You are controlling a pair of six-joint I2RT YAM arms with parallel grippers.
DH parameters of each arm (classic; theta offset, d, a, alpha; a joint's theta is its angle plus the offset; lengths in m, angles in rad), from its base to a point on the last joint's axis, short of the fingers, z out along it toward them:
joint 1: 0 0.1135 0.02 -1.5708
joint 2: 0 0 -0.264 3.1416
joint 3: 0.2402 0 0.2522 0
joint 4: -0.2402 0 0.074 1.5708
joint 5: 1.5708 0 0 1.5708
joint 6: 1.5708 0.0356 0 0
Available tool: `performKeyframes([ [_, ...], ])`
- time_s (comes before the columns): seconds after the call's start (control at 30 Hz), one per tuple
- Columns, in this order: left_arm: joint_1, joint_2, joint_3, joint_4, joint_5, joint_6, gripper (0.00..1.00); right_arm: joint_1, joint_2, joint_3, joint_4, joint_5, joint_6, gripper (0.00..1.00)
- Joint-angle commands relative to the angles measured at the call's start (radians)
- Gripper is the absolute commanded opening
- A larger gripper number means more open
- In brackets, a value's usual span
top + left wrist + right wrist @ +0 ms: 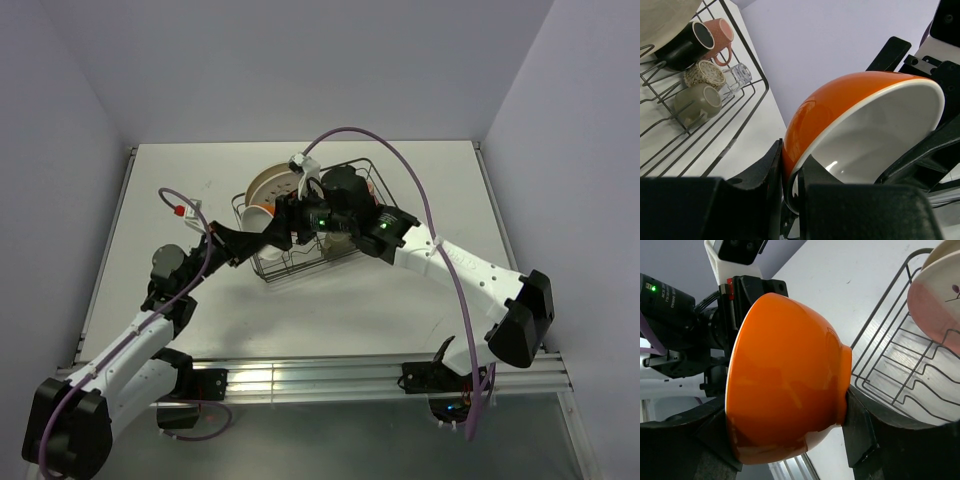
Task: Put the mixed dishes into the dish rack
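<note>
The small orange-outside white bowl (840, 100) hangs on its side over the near left end of the black wire dish rack (378, 185). My left gripper (792, 170) is shut on the bowl's rim, one finger outside and one inside. My right gripper (787, 412) is shut on the same bowl (785, 375), one finger on the rim and one on the foot. In the rack stand a pink mug (720, 35), a dark mug (682, 50), an olive mug (697, 102), a speckled mug (705, 74), a clear glass (740, 75) and a pink-tinted plate (937, 305).
A cream plate (270, 183) stands in the rack's far left end. Both arms cross over the rack's near side (900, 390). The white table (420, 300) stretches round the rack, with walls at the left, back and right.
</note>
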Motion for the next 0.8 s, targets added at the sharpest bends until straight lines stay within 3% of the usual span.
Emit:
performKeyframes([
  [0.0,-0.002,-0.001,0.01,0.135,0.026,-0.011,0.04,0.0,-0.016,0.02,0.051,-0.054,0.008,0.37],
  [0.17,-0.002,-0.004,0.027,0.084,0.014,-0.007,0.41,-0.017,-0.016,0.024,0.045,-0.057,0.002,0.21],
  [0.2,-0.002,-0.012,0.03,0.074,0.011,0.003,0.44,-0.029,-0.014,0.026,0.045,-0.057,-0.001,0.15],
  [0.33,-0.002,-0.035,0.048,0.014,0.004,0.03,0.6,-0.066,-0.013,0.029,0.042,-0.057,-0.012,0.1],
  [0.6,-0.001,-0.093,0.084,-0.15,-0.023,0.11,0.65,-0.132,-0.018,0.026,0.045,-0.084,-0.023,0.09],
  [0.77,0.002,-0.16,0.151,-0.337,-0.075,0.208,0.67,-0.178,-0.033,0.016,0.044,-0.14,-0.072,0.08],
])
